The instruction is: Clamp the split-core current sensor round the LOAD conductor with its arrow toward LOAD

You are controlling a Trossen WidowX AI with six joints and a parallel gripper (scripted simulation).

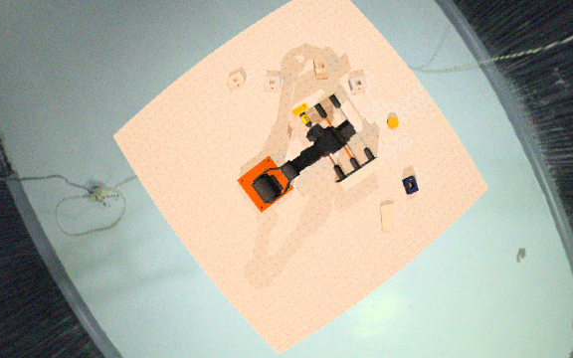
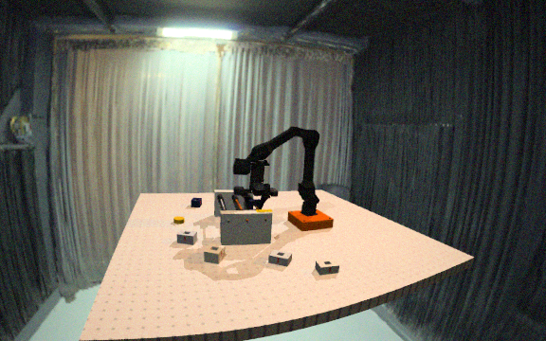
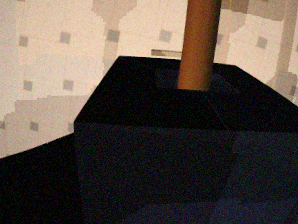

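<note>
The sensor (image 3: 150, 165) (image 2: 255, 203) is a dark navy block. In the wrist view an orange conductor (image 3: 199, 47) passes through the opening in its top, with dark body around it. A faint seam shows; whether it is latched cannot be told, and no arrow is visible. My gripper (image 2: 257, 205) is shut on the sensor, low between the rack's end plates. The rack (image 2: 245, 229) carries three conductors with black end sleeves. A yellow marker (image 1: 300, 109) (image 2: 263, 211) sits at one end of the conductor nearest the arm base; its text is unreadable. In the top view the arm hides the sensor.
Several pale blocks with square holes, such as this one (image 1: 274, 82) (image 2: 280, 258), lie beyond the rack's marker end. A navy block (image 1: 410, 185) (image 2: 196, 203), a yellow disc (image 1: 392, 122) (image 2: 178, 220) and a beige block (image 1: 388, 216) lie on the far side from the orange arm base (image 1: 247, 182) (image 2: 311, 221).
</note>
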